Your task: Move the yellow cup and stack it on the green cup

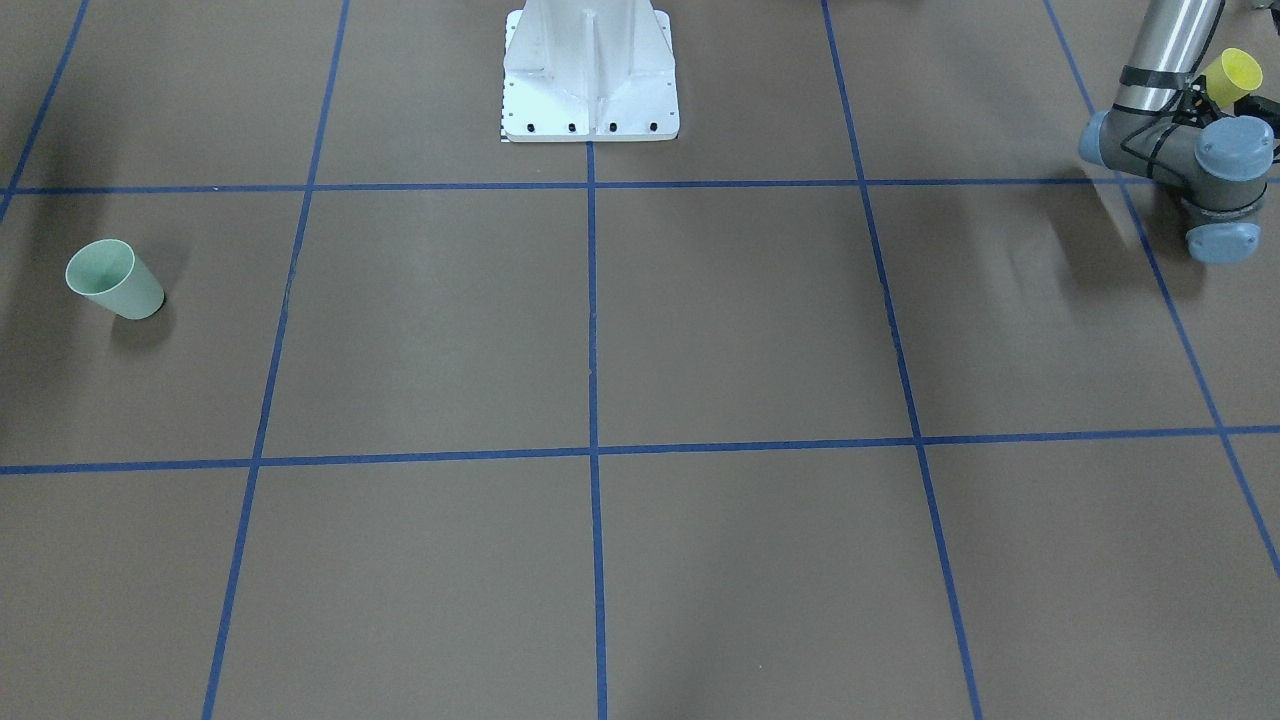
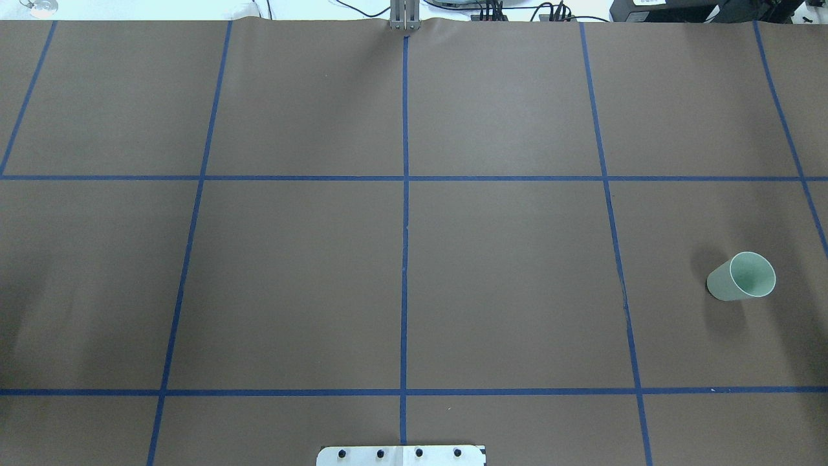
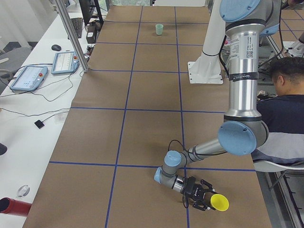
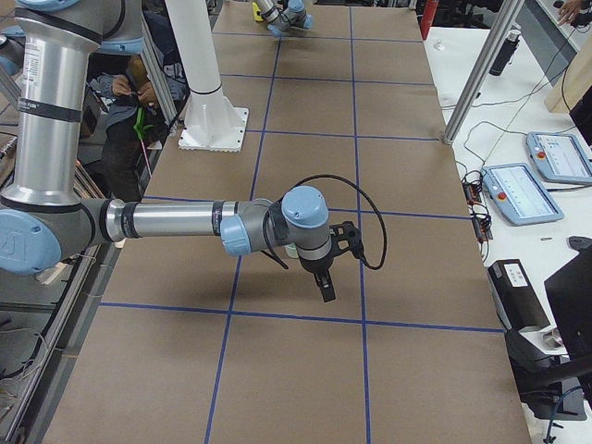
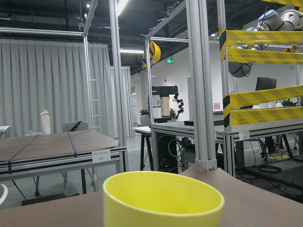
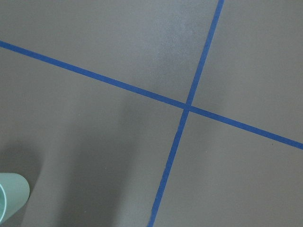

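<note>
Brown paper-covered table (image 2: 504,278), blue tape grid (image 2: 405,259). Yellow cup (image 3: 219,203) upright at the table's far left end. Left gripper (image 3: 208,195) lies level with it, fingers (image 3: 204,183) reaching to either side of the cup; clamped or only alongside, cannot tell. Green cup (image 2: 742,277) stands upright on the right side, well apart. Right gripper (image 4: 325,287) hangs above the table near it, pointing down; finger spread cannot be told.

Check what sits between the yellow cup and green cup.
Front-facing view: only bare taped table between yellow cup and green cup, past the left arm's wrist.
</note>
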Controlling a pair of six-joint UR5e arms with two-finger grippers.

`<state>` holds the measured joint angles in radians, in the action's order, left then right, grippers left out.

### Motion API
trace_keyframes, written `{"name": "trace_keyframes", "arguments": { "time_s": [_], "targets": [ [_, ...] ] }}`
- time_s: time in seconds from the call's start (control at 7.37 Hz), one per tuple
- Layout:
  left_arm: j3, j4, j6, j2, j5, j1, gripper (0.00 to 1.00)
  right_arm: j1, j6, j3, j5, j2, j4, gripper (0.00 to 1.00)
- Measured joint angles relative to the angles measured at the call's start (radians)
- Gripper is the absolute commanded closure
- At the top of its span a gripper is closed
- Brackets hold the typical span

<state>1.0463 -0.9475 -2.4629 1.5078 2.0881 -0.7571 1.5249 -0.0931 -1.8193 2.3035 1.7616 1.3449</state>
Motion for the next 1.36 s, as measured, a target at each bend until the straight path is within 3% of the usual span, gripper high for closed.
{"name": "trace_keyframes", "arguments": {
  "time_s": [0.41, 0.68, 1.36],
  "targets": [
    [0.050, -0.004, 0.054, -0.017, -0.084, 0.001, 0.69, 0.000, 0.002, 0.000, 0.003, -0.002, 0.001, 0.00],
    [0.100, -0.007, 0.104, -0.054, -0.198, -0.002, 0.69, 0.000, 0.003, 0.002, 0.010, -0.003, 0.003, 0.00],
    [0.128, -0.238, 0.228, -0.110, -0.640, -0.081, 0.69, 0.000, 0.003, 0.025, 0.014, 0.001, 0.002, 0.00]
  ]
}}
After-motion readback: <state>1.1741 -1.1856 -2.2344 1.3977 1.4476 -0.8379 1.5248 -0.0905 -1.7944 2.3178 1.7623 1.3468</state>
